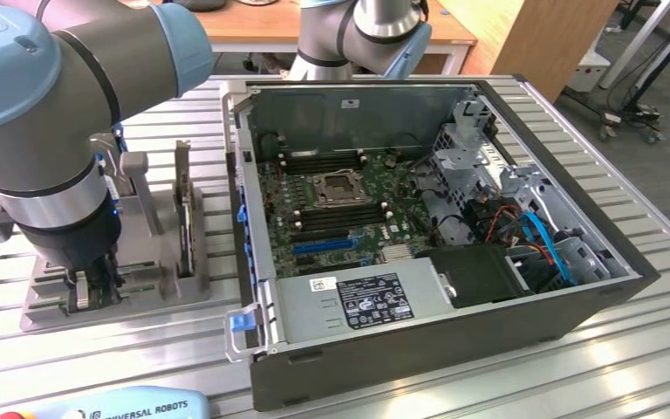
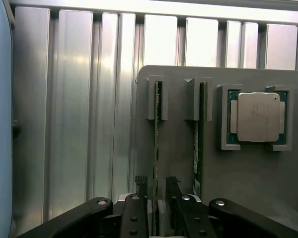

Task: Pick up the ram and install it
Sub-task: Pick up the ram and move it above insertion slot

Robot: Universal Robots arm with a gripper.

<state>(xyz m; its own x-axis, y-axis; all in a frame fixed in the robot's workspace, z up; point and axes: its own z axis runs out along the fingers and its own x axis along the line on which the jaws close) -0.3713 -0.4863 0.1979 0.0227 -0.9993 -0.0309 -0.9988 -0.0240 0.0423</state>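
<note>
Arm is down over the grey fixture (image 1: 149, 288) on the slatted tabletop (image 1: 102, 367), which sits to the exterior view's left of the open computer case (image 1: 428, 367). In the wrist view the jaws are spread, not pinching. The two black fingers (image 2: 141, 187) stand one on each side of the ram (image 2: 156, 148), and I see a sliver of gap on both sides, so I log no contact with the stick. The ram stands on its thin edge in a slot of the fixture (image 2: 179, 148), green board edge toward the camera, with its far end seated in a notched grey bracket (image 2: 158, 96). A second stick (image 2: 199, 139) stands the same way in the neighbouring slot, just beside the first and parallel to it, outside the jaws. Beyond that one, a square silver processor chip (image 2: 258, 116) lies flat in its own cornered pocket on the same fixture. The ribbed aluminium tabletop (image 2: 79, 99) runs past the fixture edge. From the exterior view the wrist hides the ram itself, and I can only place the jaws low against the near end of the fixture. The case lies on its side with the motherboard (image 1: 335, 209) exposed, the processor socket (image 1: 338, 188) near its middle and a labelled power supply (image 1: 358, 301) at the near edge. The ram is well apart from the case.
</note>
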